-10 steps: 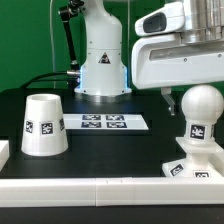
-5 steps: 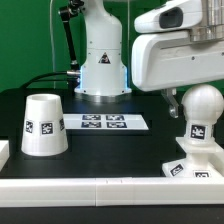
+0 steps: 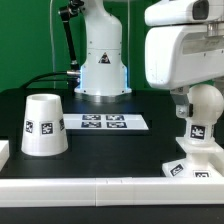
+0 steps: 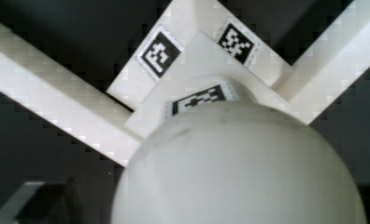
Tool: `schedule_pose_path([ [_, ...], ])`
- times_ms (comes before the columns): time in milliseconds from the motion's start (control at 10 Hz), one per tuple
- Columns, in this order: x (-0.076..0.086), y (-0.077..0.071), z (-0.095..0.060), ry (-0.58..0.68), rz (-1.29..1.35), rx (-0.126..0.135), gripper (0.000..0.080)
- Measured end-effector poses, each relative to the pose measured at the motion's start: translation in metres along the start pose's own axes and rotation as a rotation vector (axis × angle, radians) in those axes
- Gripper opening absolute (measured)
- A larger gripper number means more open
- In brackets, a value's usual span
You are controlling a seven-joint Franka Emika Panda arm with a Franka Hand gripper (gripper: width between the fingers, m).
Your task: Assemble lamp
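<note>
In the exterior view, the bulb (image 3: 205,103) stands upright on the base (image 3: 200,160) at the lower right of the frame, near the front edge of the tabletop (image 3: 130,145). The arm's wrist housing (image 3: 185,50) hangs close over it, at the upper right, with one finger of the jaws showing below, beside the bulb. They are apart, not clamped on the bulb. The shade (image 3: 44,125) sits mouth down at the left, well apart from the bulb. The marker board (image 3: 103,122) lies between them, further back.

In the wrist view, the bulb (image 4: 235,165) fills the near part of the picture, rounded and blurred. Beyond it you see the base (image 4: 200,55) with its square markers. A finger shows at each lower corner, one on either side of the bulb, so the jaws are apart here too.

The step looks like seating the bulb in the base. Keep the wrist centred over the bulb and work along its upright axis. Avoid any sideways push that could slide the base. Confirm the bulb sits fully down before you go for the shade.
</note>
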State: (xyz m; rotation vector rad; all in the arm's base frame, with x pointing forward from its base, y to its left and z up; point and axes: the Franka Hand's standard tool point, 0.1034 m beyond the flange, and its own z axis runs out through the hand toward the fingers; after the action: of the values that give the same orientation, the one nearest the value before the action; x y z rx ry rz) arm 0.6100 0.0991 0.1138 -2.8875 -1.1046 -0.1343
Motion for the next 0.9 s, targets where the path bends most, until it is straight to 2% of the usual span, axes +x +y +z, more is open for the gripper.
schedule_pose_path([
  [600, -0.0022, -0.0035, 0.0061, -0.034, -0.347, -0.012, 0.0698],
  [900, -0.0023, -0.0028, 0.0063, -0.05, -0.502, -0.029, 0.0698],
])
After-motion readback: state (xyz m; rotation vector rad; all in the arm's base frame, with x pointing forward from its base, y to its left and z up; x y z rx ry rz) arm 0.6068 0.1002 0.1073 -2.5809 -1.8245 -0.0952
